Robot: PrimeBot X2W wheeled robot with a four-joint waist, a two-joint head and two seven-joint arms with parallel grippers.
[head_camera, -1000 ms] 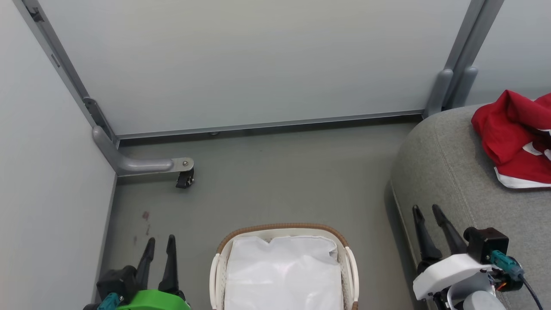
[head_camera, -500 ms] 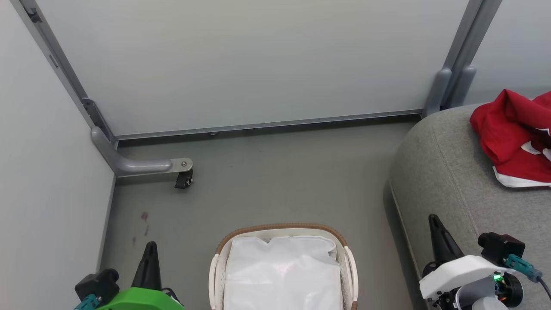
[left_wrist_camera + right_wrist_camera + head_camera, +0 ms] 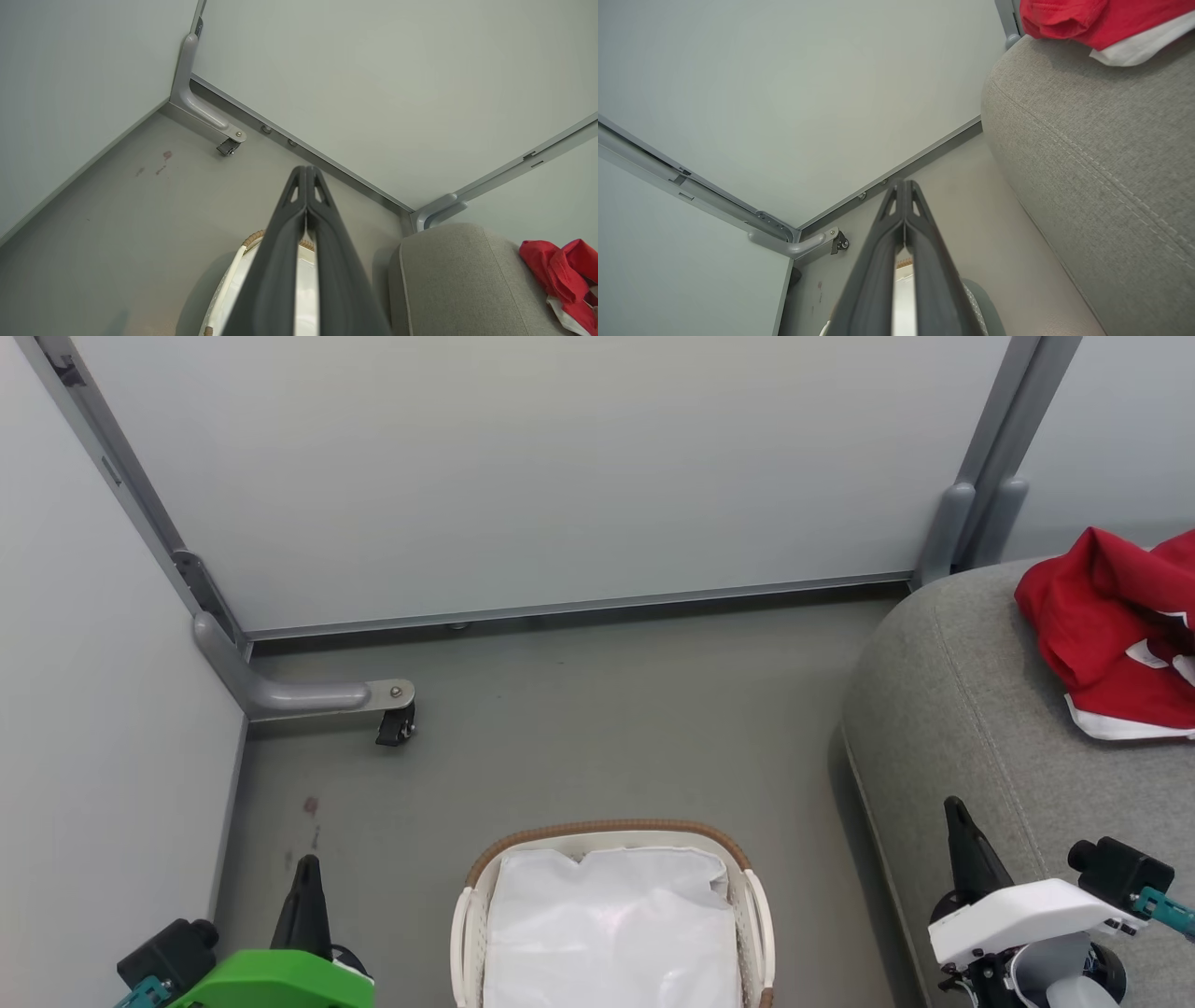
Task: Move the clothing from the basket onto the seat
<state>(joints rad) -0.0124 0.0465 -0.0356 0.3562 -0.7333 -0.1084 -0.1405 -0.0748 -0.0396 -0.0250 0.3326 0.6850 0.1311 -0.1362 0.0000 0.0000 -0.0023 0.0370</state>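
Hovering low, both pincers sit pinched shut, gripping nothing: the basket [image 3: 607, 828] is just right of the left pincer [image 3: 305, 873], the seat [image 3: 971, 709] close beside the right pincer [image 3: 956, 817]. Well ahead-right of that one, the clothing [image 3: 1111, 616] lies on the seat; what shows inside the basket is white liner [image 3: 607, 924]. Danger: a needless dip could snag that liner and drag it out.

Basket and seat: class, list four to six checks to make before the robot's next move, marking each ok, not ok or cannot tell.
1. Clothing lies on the seat: ok.
2. Basket shows no red fabric, just its white liner: ok.
3. Left jaws shut, empty: ok.
4. Right jaws shut, empty: ok.
5. Part of the clothing cut off by the head view's right edge also on the seat: cannot tell.
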